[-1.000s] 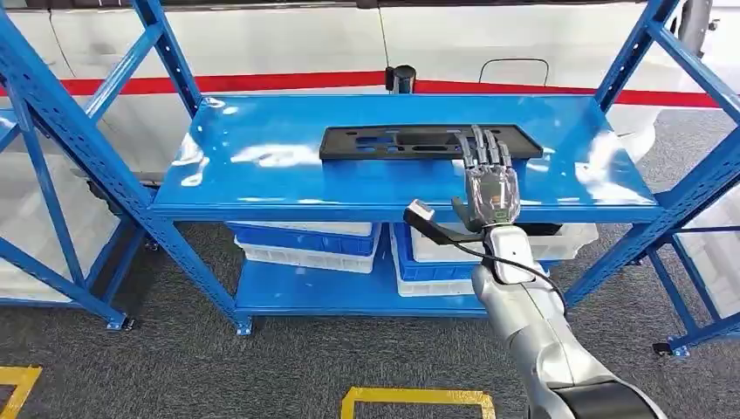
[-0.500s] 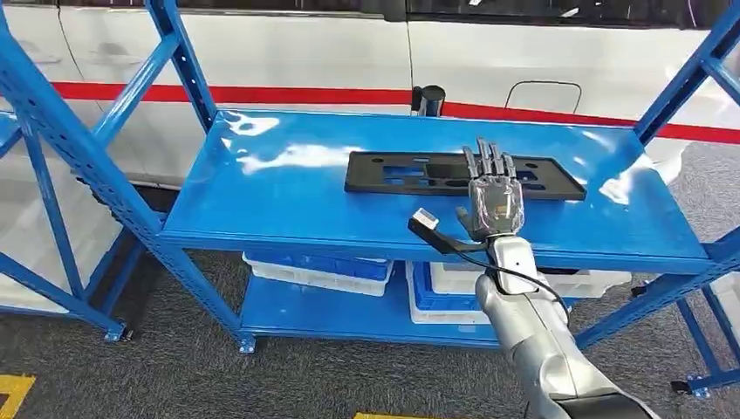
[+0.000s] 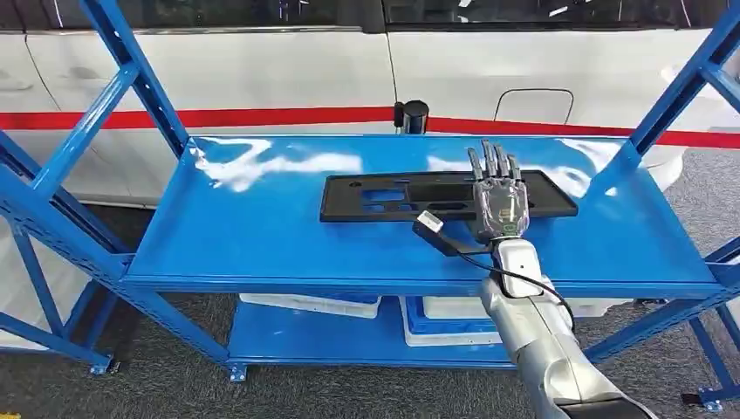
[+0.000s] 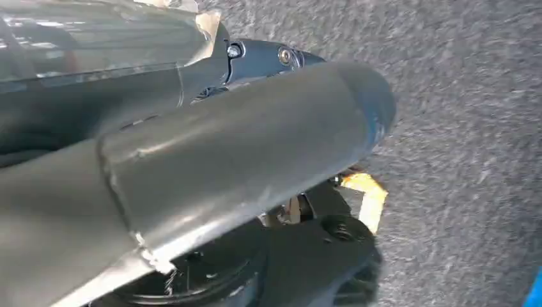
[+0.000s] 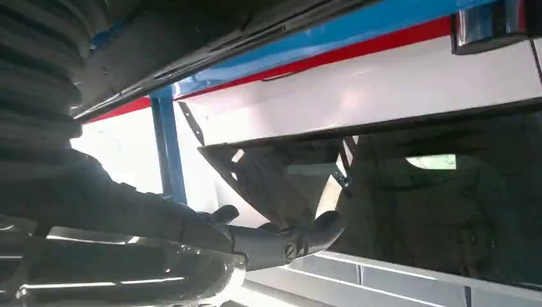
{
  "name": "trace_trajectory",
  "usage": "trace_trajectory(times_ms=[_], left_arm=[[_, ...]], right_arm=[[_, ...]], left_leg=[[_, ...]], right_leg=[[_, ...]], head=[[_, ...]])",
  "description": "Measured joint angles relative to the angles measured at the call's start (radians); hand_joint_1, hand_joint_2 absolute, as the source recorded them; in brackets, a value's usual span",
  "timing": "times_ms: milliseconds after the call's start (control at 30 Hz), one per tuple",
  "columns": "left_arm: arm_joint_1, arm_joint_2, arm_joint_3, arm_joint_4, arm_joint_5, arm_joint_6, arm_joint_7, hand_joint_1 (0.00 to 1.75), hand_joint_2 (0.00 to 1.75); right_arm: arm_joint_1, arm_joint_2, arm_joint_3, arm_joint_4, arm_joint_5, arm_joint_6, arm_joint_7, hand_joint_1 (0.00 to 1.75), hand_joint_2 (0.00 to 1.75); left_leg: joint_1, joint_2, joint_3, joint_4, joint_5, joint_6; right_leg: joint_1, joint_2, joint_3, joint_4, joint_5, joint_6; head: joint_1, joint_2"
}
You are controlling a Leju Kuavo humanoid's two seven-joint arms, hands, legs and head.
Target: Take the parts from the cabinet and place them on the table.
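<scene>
A long flat black part with several cutouts lies across the middle of the blue cabinet shelf. My right hand is stretched out flat over the part's right portion, fingers straight and apart, tips past its far edge. It grips nothing, and I cannot tell whether it touches the part. In the right wrist view, the right hand lies close under the dark part. The left wrist view looks down at grey carpet, with the left hand across the frame's left and middle and its fingers in view.
Blue slanted uprights frame the shelf on both sides. White and blue bins sit on the lower shelf. A white vehicle with a red stripe stands right behind, and a short black post rises at the shelf's back edge.
The camera has shifted, so the shelf now sits lower and closer. My right hand has reached forward from the part's near edge to lie over the part.
</scene>
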Motion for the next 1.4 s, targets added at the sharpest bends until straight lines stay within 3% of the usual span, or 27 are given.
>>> trace_trajectory(times_ms=[33, 67, 133, 167, 200, 267, 300, 333, 367, 400, 433, 500, 533, 567, 600, 633, 667, 800, 933, 1033, 1167, 1400], left_arm=[[0.001, 0.001, 0.0, 0.0, -0.002, 0.0, 0.0, 0.0, 0.0], [-0.001, 0.001, 0.0, 0.0, -0.004, -0.003, 0.001, 0.0, 0.0], [-0.001, 0.001, 0.0, 0.0, -0.012, -0.005, 0.001, 0.0, 0.0], [-0.001, 0.0, 0.0, 0.0, -0.013, -0.006, 0.001, 0.0, 0.0], [-0.001, -0.001, 0.0, 0.0, -0.014, -0.008, 0.001, 0.0, 0.0], [-0.005, 0.001, 0.0, 0.0, -0.022, -0.007, 0.004, 0.0, 0.0], [-0.007, 0.002, 0.0, 0.0, -0.026, -0.004, 0.013, 0.0, 0.0], [-0.007, 0.002, 0.0, 0.0, -0.029, -0.002, 0.019, 0.0, 0.0], [-0.007, 0.002, 0.0, 0.0, -0.032, 0.0, 0.022, 0.0, 0.0], [-0.004, 0.002, 0.0, 0.0, -0.034, 0.004, 0.028, 0.0, 0.0], [-0.004, 0.001, 0.0, 0.0, -0.034, 0.007, 0.037, 0.0, 0.0], [-0.003, 0.002, 0.0, 0.0, -0.034, 0.009, 0.043, 0.0, 0.0], [-0.005, 0.001, 0.0, 0.0, -0.036, 0.01, 0.044, 0.0, 0.0], [-0.007, 0.001, 0.0, 0.0, -0.041, 0.01, 0.044, 0.0, 0.0], [-0.007, 0.002, 0.0, 0.0, -0.044, 0.011, 0.045, 0.0, 0.0], [-0.006, 0.003, 0.0, 0.0, -0.045, 0.013, 0.044, 0.0, 0.0], [-0.007, 0.003, 0.0, 0.0, -0.045, 0.016, 0.044, 0.0, 0.0], [-0.011, 0.002, 0.0, 0.0, -0.048, 0.016, 0.044, 0.0, 0.0], [-0.011, 0.003, 0.0, 0.0, -0.048, 0.016, 0.044, 0.0, 0.0], [-0.011, 0.004, 0.0, 0.0, -0.048, 0.016, 0.044, 0.0, 0.0], [-0.011, 0.004, 0.0, 0.0, -0.048, 0.016, 0.044, 0.0, 0.0], [-0.011, 0.005, 0.001, 0.0, -0.047, 0.029, 0.054, 0.0, 0.0]], right_arm=[[0.0, 0.0, 0.0, 0.0, 0.0, 0.0, 0.001, 0.0, 1.75], [-0.001, 0.0, 0.0, -0.003, 0.0, 0.001, 0.003, 0.0, 1.75], [0.006, -0.002, 0.0, -0.015, 0.0, 0.0, 0.003, 0.0, 1.75], [0.009, -0.005, 0.0, -0.022, 0.0, 0.0, 0.003, 0.0, 1.75], [0.012, -0.009, 0.0, -0.025, 0.0, 0.0, 0.003, 0.0, 1.75], [0.018, -0.013, 0.0, -0.028, 0.0, 0.0, 0.002, 0.0, 1.75], [0.027, -0.018, 0.0, -0.028, 0.0, 0.0, 0.001, 0.0, 1.75], [0.04, -0.022, 0.0, -0.03, 0.0, 0.0, -0.001, 0.0, 1.75], [0.051, -0.026, 0.0, -0.031, 0.0, 0.0, -0.002, 0.0, 1.75], [0.06, -0.027, 0.0, -0.031, 0.0, 0.001, -0.002, 0.0, 1.75], [0.066, -0.029, 0.001, -0.031, 0.0, 0.003, -0.002, 0.0, 1.75], [0.071, -0.029, 0.016, -0.03, 0.0, 0.006, 0.006, 0.0, 1.75], [0.073, -0.029, 0.029, -0.026, 0.0, 0.005, 0.018, 0.0, 1.75], [0.071, -0.027, 0.043, -0.021, 0.0, 0.004, 0.029, 0.0, 1.75], [0.063, -0.02, 0.059, -0.02, -0.001, 0.002, 0.04, 0.0, 1.75], [0.061, -0.016, 0.069, -0.017, 0.0, 0.002, 0.045, 0.0, 1.75], [0.061, -0.013, 0.077, -0.013, 0.0, 0.002, 0.047, 0.0, 1.75], [0.053, -0.007, 0.098, -0.008, 0.0, 0.002, 0.052, 0.0, 1.75], [0.05, -0.005, 0.106, -0.001, 0.0, 0.002, 0.053, 0.0, 1.75], [0.05, -0.005, 0.106, 0.001, 0.0, 0.002, 0.053, 0.0, 1.75], [0.05, -0.005, 0.106, 0.004, 0.0, 0.003, 0.05, 0.0, 1.75], [0.044, 0.002, 0.106, 0.015, 0.0, 0.006, 0.022, 0.0, 1.75]], left_leg=[[-0.009, 0.0, -0.003, -0.003, 0.003, 0.007], [-0.011, -0.002, 0.005, -0.008, -0.005, 0.016], [-0.013, -0.002, 0.014, -0.023, -0.003, 0.033], [-0.01, -0.004, 0.044, -0.028, 0.0, 0.042], [-0.01, -0.001, 0.058, -0.031, 0.001, 0.046], [-0.01, -0.003, 0.066, -0.033, -0.008, 0.053], [-0.011, -0.005, 0.068, -0.033, -0.015, 0.055], [-0.011, -0.009, 0.072, -0.032, -0.021, 0.056], [-0.012, -0.013, 0.078, -0.032, -0.028, 0.055], [-0.013, -0.015, 0.087, -0.032, -0.035, 0.054], [-0.013, -0.017, 0.096, -0.032, -0.042, 0.052], [-0.013, -0.017, 0.114, -0.034, -0.059, 0.044], [-0.018, -0.017, 0.124, -0.027, -0.068, 0.038], [-0.019, -0.018, 0.12, -0.031, -0.073, 0.031], [-0.019, -0.015, 0.125, -0.033, -0.077, 0.024], [-0.019, -0.012, 0.124, -0.023, -0.085, 0.047], [-0.019, -0.011, 0.128, -0.025, -0.08, 0.064], [-0.015, -0.007, 0.138, -0.039, -0.088, 0.052], [-0.013, -0.007, 0.142, -0.044, -0.088, 0.044], [-0.01, -0.007, 0.143, -0.044, -0.088, 0.024], [-0.011, -0.007, 0.143, -0.044, -0.086, 0.018], [-0.013, -0.007, 0.146, -0.044, -0.086, 0.018]], right_leg=[[0.007, 0.002, 0.021, 0.004, -0.008, 0.008], [0.007, 0.003, 0.022, -0.003, -0.015, 0.017], [0.012, 0.005, 0.031, 0.01, -0.002, 0.037], [0.016, 0.003, 0.028, 0.015, -0.01, 0.039], [0.009, 0.002, 0.015, 0.054, -0.018, 0.039], [0.01, -0.001, -0.067, 0.186, -0.049, 0.034], [0.01, -0.001, -0.125, 0.263, -0.085, 0.027], [0.011, -0.001, -0.164, 0.308, -0.11, 0.029], [0.011, -0.001, -0.186, 0.315, -0.115, 0.033], [0.011, -0.001, -0.186, 0.28, -0.093, 0.038], [0.011, -0.001, -0.168, 0.211, -0.048, 0.051], [0.011, -0.003, -0.108, 0.027, 0.072, 0.064], [0.016, -0.007, -0.112, 0.0, 0.082, 0.049], [0.021, -0.01, -0.1, 0.002, 0.065, 0.023], [0.021, -0.007, -0.093, -0.001, 0.083, 0.015], [0.013, -0.005, -0.087, -0.004, 0.096, 0.021], [0.017, -0.003, -0.084, -0.003, 0.094, 0.021], [0.023, 0.001, -0.081, -0.004, 0.084, 0.007], [0.025, 0.001, -0.078, -0.004, 0.083, 0.005], [0.027, 0.001, -0.078, -0.003, 0.083, 0.004], [0.027, 0.001, -0.077, -0.003, 0.083, 0.003], [0.024, 0.001, -0.074, -0.003, 0.083, 0.003]], head=[[0.002, 0.0], [0.002, 0.0], [0.002, 0.0], [0.001, 0.0], [0.006, 0.0], [0.005, 0.0], [0.005, 0.0], [0.005, 0.0], [0.005, 0.0], [0.005, 0.0], [0.005, 0.0], [0.006, 0.0], [0.005, 0.0], [0.01, 0.0], [0.008, 0.0], [0.005, 0.0], [0.004, 0.0], [0.005, 0.0], [0.004, 0.0], [0.005, 0.0], [0.005, 0.0], [0.005, 0.0]])
